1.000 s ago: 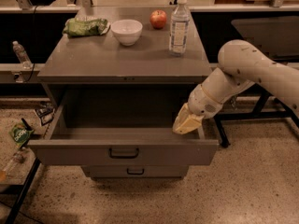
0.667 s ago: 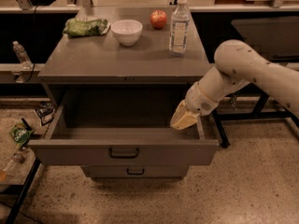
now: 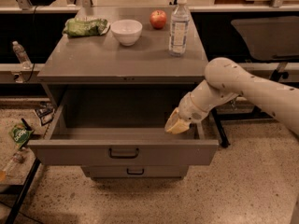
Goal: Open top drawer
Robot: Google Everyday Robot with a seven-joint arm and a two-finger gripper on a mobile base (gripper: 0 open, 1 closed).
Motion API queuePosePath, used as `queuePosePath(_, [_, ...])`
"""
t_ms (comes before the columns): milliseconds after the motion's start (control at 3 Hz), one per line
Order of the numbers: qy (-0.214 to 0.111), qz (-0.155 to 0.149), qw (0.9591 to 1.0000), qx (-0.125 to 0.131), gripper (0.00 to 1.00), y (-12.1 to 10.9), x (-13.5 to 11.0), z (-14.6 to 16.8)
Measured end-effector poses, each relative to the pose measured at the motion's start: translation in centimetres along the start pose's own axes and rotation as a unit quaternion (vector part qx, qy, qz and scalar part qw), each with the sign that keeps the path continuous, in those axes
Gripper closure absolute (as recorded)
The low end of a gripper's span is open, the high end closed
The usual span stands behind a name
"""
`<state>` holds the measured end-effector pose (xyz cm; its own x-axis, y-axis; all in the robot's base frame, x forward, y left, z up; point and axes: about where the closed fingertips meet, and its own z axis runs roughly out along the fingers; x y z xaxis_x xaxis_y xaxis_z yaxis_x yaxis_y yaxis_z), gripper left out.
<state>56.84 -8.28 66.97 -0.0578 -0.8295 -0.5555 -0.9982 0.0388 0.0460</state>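
Top drawer (image 3: 70,152), the wide grey metal one with a small dark bar handle (image 3: 124,152) at its centre, stands pulled well out of the cabinet, its bare inside showing. Below it a narrower grey drawer (image 3: 154,171) is shut. The pale, cream-tipped gripper (image 3: 175,123) hangs just behind the front panel, inside the right end of the cavity; whether it is open or closed I cannot tell. Over the last second it has drifted slightly left, off the right wall, while the drawer front has not moved. Yet the pull is not finished: the gripper is still moving to the front panel to draw it farther out. Farther back, the grey cabinet top (image 3: 93,59) carries a clear plastic bottle (image 3: 179,26), a white bowl (image 3: 127,31), a green bag (image 3: 85,27) and a red apple (image 3: 158,18).
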Motion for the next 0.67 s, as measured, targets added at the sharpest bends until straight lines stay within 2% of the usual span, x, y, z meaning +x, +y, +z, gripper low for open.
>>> queuePosePath(333, [-0.005,-0.007,1.0000,-0.002,1.00,0.5,0.5,1.8])
queuePosePath(667, [-0.008,-0.008,0.9998,-0.014,1.00,1.7,0.9,2.6])
